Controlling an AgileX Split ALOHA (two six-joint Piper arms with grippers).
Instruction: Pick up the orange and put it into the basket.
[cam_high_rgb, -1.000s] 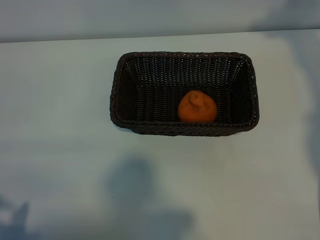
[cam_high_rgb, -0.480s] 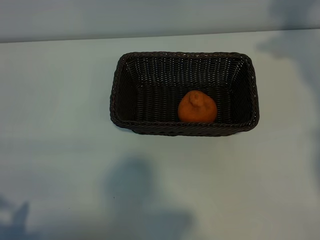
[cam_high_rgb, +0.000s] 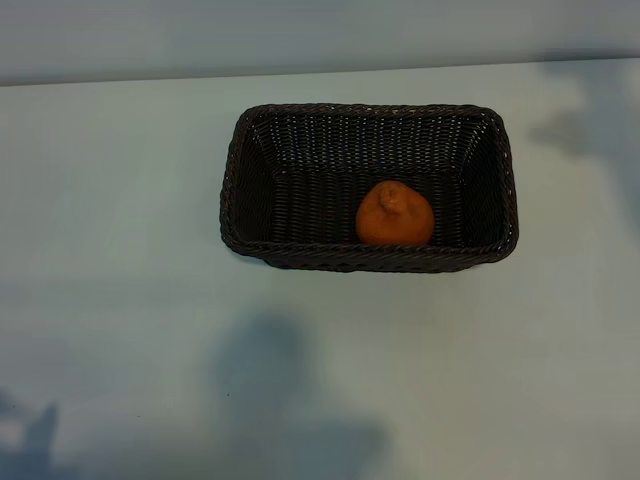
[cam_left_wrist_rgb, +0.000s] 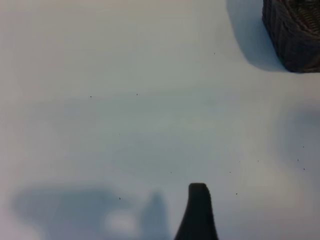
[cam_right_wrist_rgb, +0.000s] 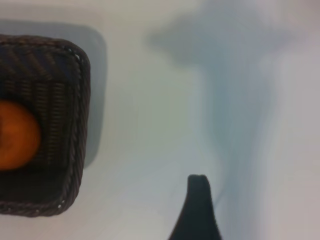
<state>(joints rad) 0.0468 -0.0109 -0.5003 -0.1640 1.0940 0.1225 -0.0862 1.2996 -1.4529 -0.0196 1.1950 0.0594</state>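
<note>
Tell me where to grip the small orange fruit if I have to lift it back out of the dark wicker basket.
Grip the small orange fruit across its round middle, coming straight down from above. It sits on the floor of the dark brown woven wicker basket, close against the near long wall, so a sideways approach looks blocked. Its knobbed stem end faces up; close the fingers below it.

1. The pale, smooth tabletop lies bare on every side of the dark brown woven wicker basket, giving wide passage all round.
2. The basket's sloping walls and braided rim are the only raised barrier.
3. Inside, the small round orange sits against the near wall, right of centre; the floor to its left is free.
</note>
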